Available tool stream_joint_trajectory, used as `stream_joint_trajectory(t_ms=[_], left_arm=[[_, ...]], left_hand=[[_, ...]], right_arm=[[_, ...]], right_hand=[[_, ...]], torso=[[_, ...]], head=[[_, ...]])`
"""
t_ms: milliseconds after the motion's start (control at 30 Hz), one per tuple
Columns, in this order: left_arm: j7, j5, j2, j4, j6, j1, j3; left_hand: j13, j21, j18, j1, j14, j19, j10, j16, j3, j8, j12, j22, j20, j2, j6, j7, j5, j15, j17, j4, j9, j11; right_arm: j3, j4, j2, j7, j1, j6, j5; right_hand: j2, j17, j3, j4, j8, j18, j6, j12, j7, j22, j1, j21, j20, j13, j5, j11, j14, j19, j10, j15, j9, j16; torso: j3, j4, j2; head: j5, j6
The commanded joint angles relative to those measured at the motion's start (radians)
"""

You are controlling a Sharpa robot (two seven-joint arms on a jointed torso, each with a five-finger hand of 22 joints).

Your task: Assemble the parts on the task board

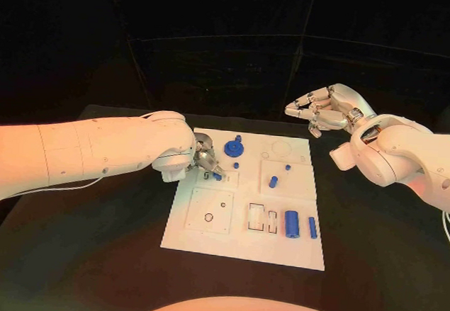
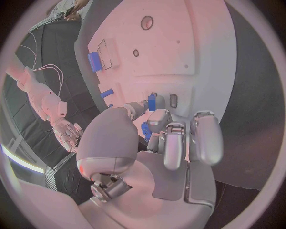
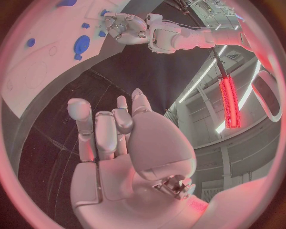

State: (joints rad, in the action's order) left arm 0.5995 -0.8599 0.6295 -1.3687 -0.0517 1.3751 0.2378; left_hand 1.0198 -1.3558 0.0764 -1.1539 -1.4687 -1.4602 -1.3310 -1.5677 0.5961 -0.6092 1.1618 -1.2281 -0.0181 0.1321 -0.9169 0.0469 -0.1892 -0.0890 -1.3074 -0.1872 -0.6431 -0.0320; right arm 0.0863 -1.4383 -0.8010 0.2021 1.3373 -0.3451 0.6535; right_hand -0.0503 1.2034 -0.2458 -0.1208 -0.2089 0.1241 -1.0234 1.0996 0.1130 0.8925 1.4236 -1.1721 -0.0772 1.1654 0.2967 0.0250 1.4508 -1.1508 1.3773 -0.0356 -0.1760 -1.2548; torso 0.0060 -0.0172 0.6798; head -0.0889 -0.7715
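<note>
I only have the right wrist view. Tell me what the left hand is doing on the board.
Observer: The left hand is low at the left edge of the task board. Its fingers touch a small blue part; I cannot confirm a firm grip.
Operator: Report the board's near end.
Observer: A thick blue cylinder and a thin blue cylinder lie side by side near its right edge.
Operator: Now place my own hand.
Observer: The right hand hangs beyond the board's far right corner, holding nothing.
</note>
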Motion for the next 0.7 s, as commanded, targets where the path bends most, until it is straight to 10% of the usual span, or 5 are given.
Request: stream_joint_trajectory(t_ms=[33, 700], left_arm=[[0.005, -0.022, -0.002, 0.001, -0.031, -0.001, 0.0], [0.019, -0.05, -0.01, 0.007, -0.037, -0.002, 0.0]], left_hand=[[-0.001, 0.0, -0.008, -0.006, -0.102, -0.005, -0.004, -0.003, 0.161, -0.003, 0.0, 0.0, -0.003, -0.001, 0.0, -0.004, -0.006, 0.001, -0.263, 0.167, 0.0, 0.0], [0.001, -0.005, -0.01, -0.006, -0.102, -0.008, -0.005, -0.003, 0.162, -0.003, 0.001, -0.009, -0.003, -0.001, -0.001, -0.004, -0.006, 0.001, -0.263, 0.17, 0.0, 0.0]], right_arm=[[-0.001, 0.0, 0.002, 0.006, 0.002, 0.009, 0.0], [-0.001, -0.005, -0.001, 0.01, 0.002, -0.001, 0.007]], right_hand=[[-0.009, 0.0, -0.006, -0.001, -0.006, 0.009, 0.007, 0.0, 0.002, -0.002, 0.002, 0.005, -0.002, 0.001, 0.005, 0.006, -0.002, 0.008, 0.0, 0.003, -0.001, 0.003], [-0.008, -0.002, -0.008, 0.0, -0.007, 0.011, 0.008, -0.002, 0.002, -0.007, 0.001, 0.009, -0.003, 0.0, 0.009, 0.006, -0.003, 0.013, -0.001, 0.003, -0.002, 0.006]], torso=[[0.0006, 0.0001, 0.0], [0.0009, -0.0018, 0.0]], head=[[-0.001, 0.002], [-0.001, -0.002]])
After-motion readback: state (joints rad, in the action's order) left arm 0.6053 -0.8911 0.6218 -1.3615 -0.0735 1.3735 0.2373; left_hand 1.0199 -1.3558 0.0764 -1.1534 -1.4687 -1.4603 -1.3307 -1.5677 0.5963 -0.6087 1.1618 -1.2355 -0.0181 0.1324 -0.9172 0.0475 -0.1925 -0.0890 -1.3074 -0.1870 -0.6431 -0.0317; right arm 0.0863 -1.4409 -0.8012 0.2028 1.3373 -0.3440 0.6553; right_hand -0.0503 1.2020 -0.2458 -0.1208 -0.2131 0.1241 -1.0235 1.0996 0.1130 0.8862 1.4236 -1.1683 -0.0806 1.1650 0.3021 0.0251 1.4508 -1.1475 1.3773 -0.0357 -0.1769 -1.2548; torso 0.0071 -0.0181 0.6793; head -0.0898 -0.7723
